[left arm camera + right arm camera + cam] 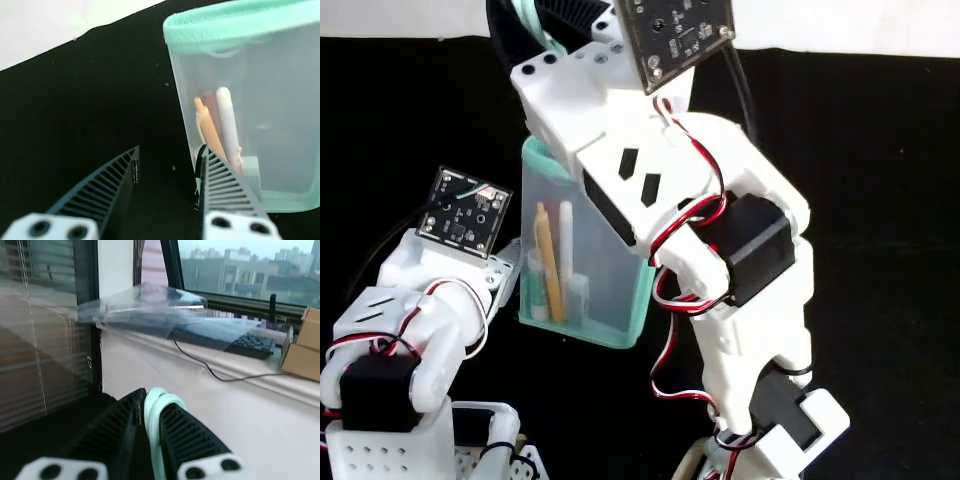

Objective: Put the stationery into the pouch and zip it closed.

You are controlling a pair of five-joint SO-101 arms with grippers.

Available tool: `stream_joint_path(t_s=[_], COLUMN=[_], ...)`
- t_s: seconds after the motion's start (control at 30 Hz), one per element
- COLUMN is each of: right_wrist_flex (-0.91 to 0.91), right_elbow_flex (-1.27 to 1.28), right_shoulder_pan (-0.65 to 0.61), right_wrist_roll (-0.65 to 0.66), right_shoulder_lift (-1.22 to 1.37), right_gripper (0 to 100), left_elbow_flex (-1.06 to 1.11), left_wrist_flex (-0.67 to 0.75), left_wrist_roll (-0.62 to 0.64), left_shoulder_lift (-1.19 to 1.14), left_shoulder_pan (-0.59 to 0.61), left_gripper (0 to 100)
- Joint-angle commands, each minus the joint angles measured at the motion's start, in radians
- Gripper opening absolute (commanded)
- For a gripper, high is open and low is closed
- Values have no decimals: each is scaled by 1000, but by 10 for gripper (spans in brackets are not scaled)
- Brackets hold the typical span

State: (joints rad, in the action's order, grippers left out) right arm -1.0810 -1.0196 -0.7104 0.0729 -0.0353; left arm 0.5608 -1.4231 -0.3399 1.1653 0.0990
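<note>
Right end effector (150,402) is pinched narrow on the pouch's mint loop (159,401), with the loop sticking out between the two black fingers. It sits high at the far side of the scene. The pouch (605,275) hangs upright below the right end effector, clear-walled with mint trim, at centre-left over the black bench (880,200). Cannot tell if the pouch bottom touches the bench. Stationery is inside, standing on end: an orange pen (548,262), a white pen (566,250) just right of it, and a darker item behind them that is too unclear to name. Cannot tell if the zip is open or closed.

Left end effector (168,164) is spread wide and holds nothing. It is low on the near left, just left of the pouch's lower corner. One finger (222,187) overlaps that corner in the wrist view, contact unclear. The other finger is over bare bench.
</note>
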Motion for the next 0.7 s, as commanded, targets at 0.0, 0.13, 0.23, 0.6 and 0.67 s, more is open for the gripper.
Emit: stream_joint_path(t_s=[0.0,0.13,0.23,0.6,0.67], right_wrist_flex=[-25,-67,-84,-114,-114], right_elbow_flex=[-38,-38,-38,-203,-260], right_shoulder_pan=[-10,-8,-10,35,84], right_wrist_roll=[11,11,11,5,5], right_shoulder_lift=[-10,-10,-12,-12,-12], right_gripper=[6,6,6,6,6], left_elbow_flex=[-7,-4,-4,1,-1], left_wrist_flex=[37,49,48,43,26], left_wrist_roll=[6,66,117,273,290], left_shoulder_lift=[10,10,10,12,12], left_shoulder_pan=[10,-1,-30,-142,-168], left_gripper=[204,207,207,207,207])
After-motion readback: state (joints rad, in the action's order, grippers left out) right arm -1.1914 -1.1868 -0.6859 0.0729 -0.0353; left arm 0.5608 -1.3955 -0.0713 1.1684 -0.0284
